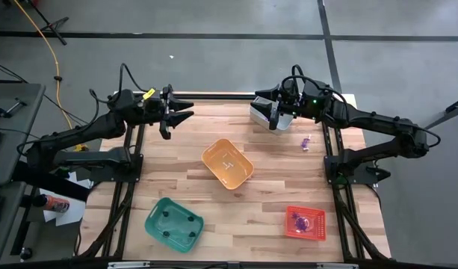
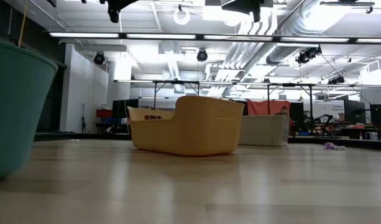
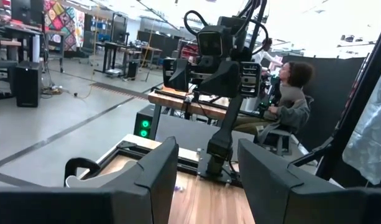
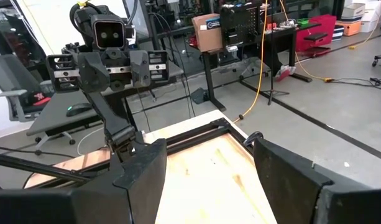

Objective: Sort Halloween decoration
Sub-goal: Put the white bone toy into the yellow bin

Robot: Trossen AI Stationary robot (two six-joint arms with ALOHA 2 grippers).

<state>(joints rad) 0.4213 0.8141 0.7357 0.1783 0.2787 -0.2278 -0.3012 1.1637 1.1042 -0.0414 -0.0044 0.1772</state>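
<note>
One purple trinket [image 1: 306, 142], orientation indiscernible

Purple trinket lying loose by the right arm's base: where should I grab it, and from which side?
Take the purple trinket across its narrow width, from straight above: it lies flat on bare table, apart from the bins. The open right gripper is nearest.

Wooden table [image 1: 184, 161], light planks, black frame at the sides. 4 bins sit on it: orange bin [image 1: 227, 164] at centre, green bin [image 1: 173, 223] near the front left, red bin [image 1: 305, 223] front right, grey bin [image 1: 261, 113] at the back. 1 purple trinket [image 1: 306, 143] lies loose near the right edge.
</note>
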